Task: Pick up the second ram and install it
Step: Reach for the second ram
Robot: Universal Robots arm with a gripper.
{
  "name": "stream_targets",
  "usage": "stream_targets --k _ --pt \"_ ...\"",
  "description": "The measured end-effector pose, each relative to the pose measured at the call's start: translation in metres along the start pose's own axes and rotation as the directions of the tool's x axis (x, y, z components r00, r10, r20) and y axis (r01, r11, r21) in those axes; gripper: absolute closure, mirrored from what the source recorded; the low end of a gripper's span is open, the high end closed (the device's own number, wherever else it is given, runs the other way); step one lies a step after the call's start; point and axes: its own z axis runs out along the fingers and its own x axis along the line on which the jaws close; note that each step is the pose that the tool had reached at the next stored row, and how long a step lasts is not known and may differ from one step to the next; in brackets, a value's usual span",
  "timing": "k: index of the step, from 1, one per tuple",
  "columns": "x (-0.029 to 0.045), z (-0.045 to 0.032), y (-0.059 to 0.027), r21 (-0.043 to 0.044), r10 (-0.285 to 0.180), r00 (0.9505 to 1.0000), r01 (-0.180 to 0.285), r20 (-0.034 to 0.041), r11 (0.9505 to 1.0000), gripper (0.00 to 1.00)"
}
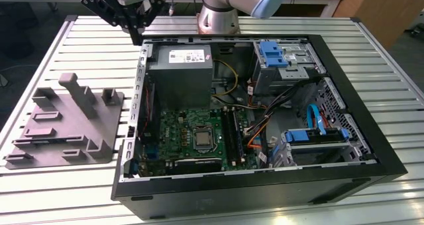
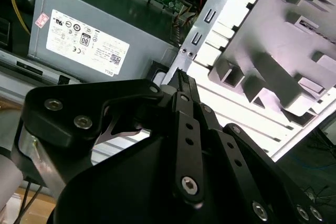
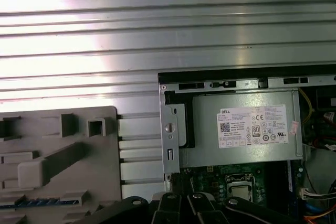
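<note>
My gripper (image 1: 137, 38) hangs above the back corner of the open computer case (image 1: 142, 86), on the exterior view's left. Its black fingers (image 2: 185, 129) meet at the tip, so it is shut, and nothing shows between them. In the first wrist view the gripper (image 3: 177, 181) points down beside the case wall, near the grey power supply (image 3: 239, 129). The second ram is hidden: I cannot make it out. The motherboard's black memory slots (image 1: 230, 130) run beside the processor socket (image 1: 202, 135), with long dark strips in them.
A grey plastic fixture (image 1: 66, 125) with upright posts lies on the slatted table (image 1: 79, 36), on the exterior view's left of the case. One of its slots holds a bluish strip (image 3: 42, 201). Cables, drive bays and blue brackets (image 1: 273, 53) crowd the case's other half.
</note>
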Motion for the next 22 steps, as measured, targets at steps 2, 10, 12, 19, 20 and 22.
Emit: stream_targets --k 2,10,12,19,20,22 --pt "0.0029 0.0000 -0.0001 -0.0001 0.000 1.0000 0.000 0.0001 1.0000 0.89" --pt "0.0137 -0.0002 -0.0004 -0.0001 0.000 1.0000 0.000 0.0003 1.0000 0.89" --pt "0.0159 -0.0002 -0.0005 -0.0001 0.000 1.0000 0.000 0.0003 1.0000 0.89" --pt "0.0256 -0.0001 -0.0010 -0.0001 0.000 1.0000 0.000 0.0003 1.0000 0.89" --pt "0.0271 -0.0001 -0.0012 -0.0001 0.000 1.0000 0.000 0.0003 1.0000 0.89" --pt "0.0304 -0.0002 -0.0014 0.0000 0.000 1.0000 0.000 0.0003 1.0000 0.89"
